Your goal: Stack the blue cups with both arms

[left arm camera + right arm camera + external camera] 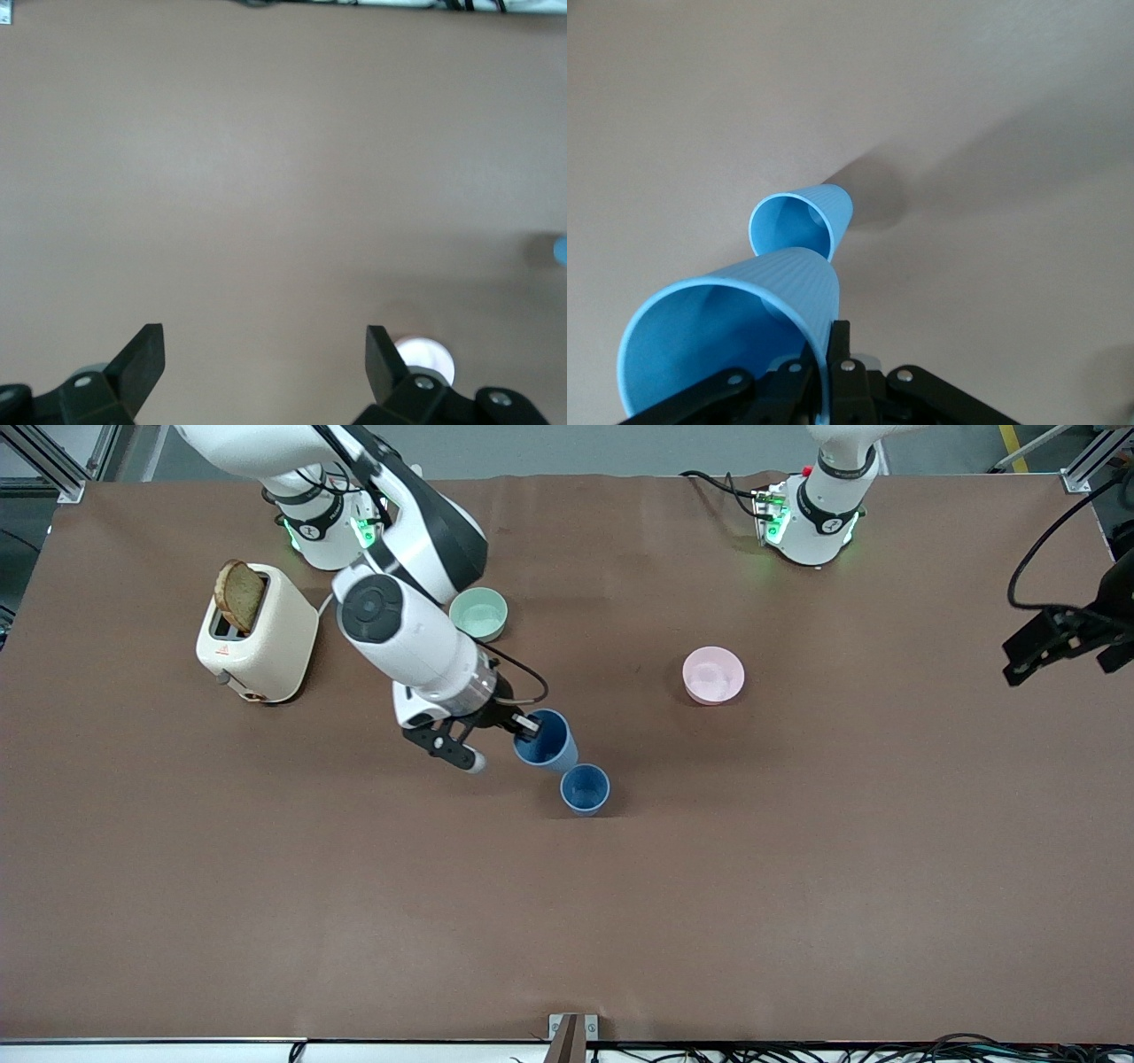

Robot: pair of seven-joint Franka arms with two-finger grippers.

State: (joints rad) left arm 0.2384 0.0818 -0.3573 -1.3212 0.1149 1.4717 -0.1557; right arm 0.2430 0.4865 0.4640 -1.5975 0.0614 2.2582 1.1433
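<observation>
1. Because the job is to nest one tumbler in the other, the right claw carries one blue cup, the held blue cup, by its rim, one finger inside the mouth and one outside, closed on the wall; this pinch leaves the narrow base free to drop into another cup
2. The held blue cup hangs in the air, tilted, well above the worktop and just beside the standing blue cup, which sits upright with its mouth open upward near the middle of the worktop; in the right wrist view the held blue cup fills the foreground with the standing blue cup just past it, apart from it
3. My judgement is that the carried cup is not yet over the other's mouth, so the stacking is still to be done
4. The left claw waits over the worktop's edge at the left arm's end, well apart from both cups, its fingers spread wide and holding nothing
5. Both cups look empty inside, so nothing should block the nesting
6. A pink bowl and a pale green bowl also appear empty; the toaster holds a slice of bread upright in its slot
</observation>
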